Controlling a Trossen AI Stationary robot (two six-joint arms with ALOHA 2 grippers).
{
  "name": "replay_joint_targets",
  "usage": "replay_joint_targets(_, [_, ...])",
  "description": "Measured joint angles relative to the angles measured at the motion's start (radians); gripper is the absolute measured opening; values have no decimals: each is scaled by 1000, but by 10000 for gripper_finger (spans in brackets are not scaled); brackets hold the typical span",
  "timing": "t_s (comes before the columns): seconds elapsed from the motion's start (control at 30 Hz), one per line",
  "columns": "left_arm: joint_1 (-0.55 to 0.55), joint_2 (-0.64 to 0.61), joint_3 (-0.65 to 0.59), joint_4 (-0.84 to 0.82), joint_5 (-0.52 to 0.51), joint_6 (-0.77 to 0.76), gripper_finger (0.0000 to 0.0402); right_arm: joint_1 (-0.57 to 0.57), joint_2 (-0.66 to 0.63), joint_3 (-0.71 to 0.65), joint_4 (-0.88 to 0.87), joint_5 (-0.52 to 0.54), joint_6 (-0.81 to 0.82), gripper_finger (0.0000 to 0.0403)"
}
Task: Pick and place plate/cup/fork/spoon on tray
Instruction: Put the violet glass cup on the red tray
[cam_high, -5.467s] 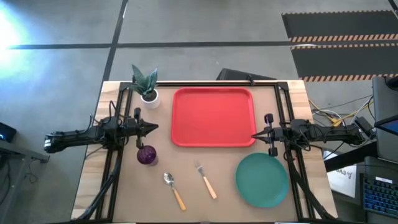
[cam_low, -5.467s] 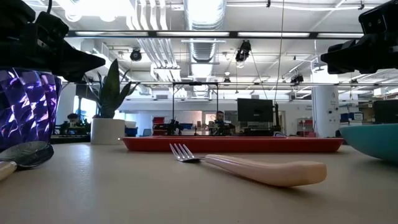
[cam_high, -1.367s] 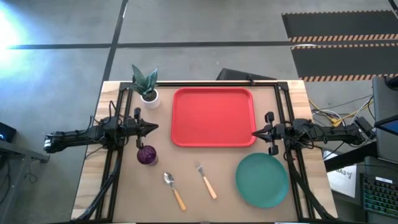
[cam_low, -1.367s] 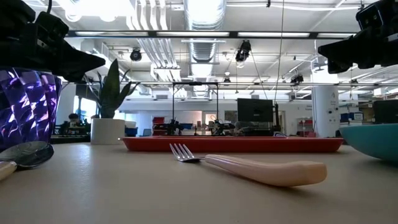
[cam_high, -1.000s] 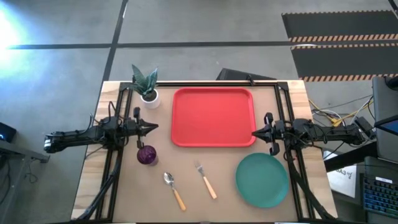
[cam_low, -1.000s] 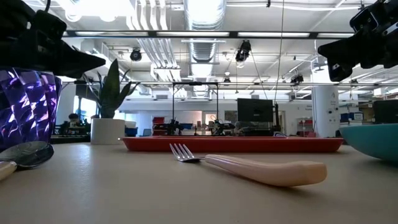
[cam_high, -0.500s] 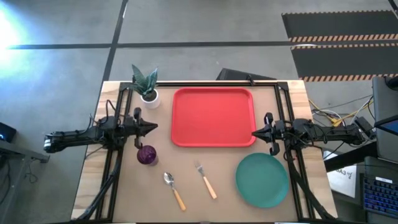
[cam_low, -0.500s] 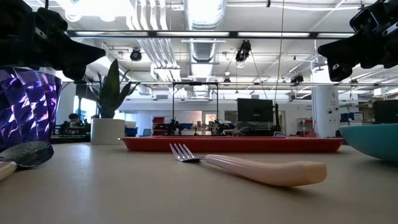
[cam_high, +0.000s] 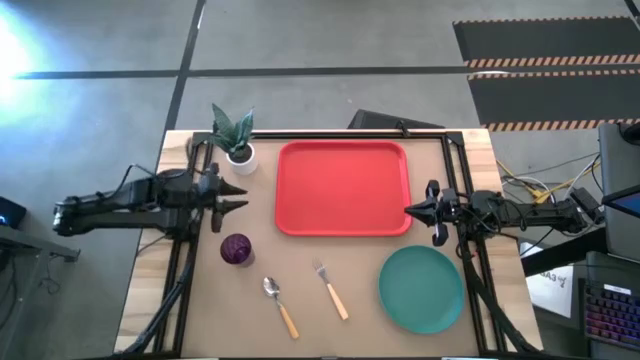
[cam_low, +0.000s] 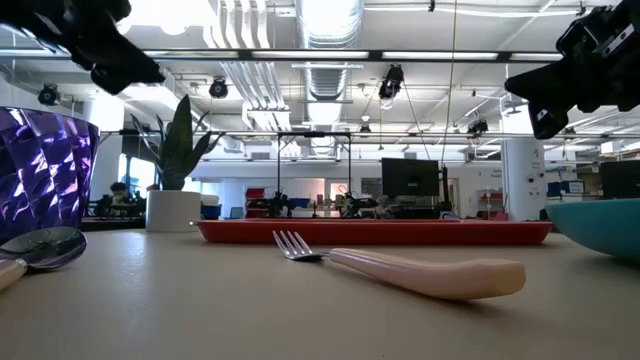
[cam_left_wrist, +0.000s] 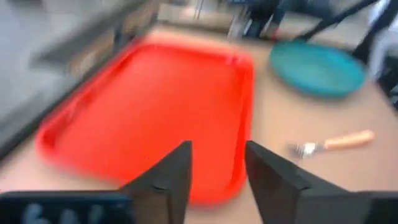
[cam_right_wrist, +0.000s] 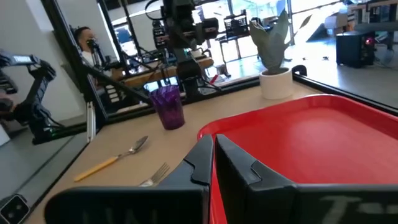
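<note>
Tray (cam_high: 343, 188) red, empty, centre of worktop (cam_high: 180, 310). Plate (cam_high: 421, 289), fork (cam_high: 330, 289), spoon (cam_high: 281, 306), cup (cam_high: 236, 249) unmoved along near edge, off tray. Left hand (cam_high: 243, 197) now raised, still near plant pot (cam_high: 240, 154), fingers newly spread. Right hand (cam_high: 408, 211) unchanged beside tray's right rim, fingers pressed together.
</note>
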Motion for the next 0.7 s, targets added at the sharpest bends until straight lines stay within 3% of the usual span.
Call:
replay_joint_targets(0.13, [1,142,152,-287,-14,-216,185,0,0,0,14,0,31,9])
replay_joint_targets(0.27, [1,275,269,-559,88,-364,202,0,0,0,28,0,102,9])
replay_joint_targets(0.47, [0,414,325,-609,260,-438,203,0,0,0,27,0,111,9])
replay_joint_targets(0.7, [-1,583,313,-630,291,-380,203,0,0,0,27,0,112,9])
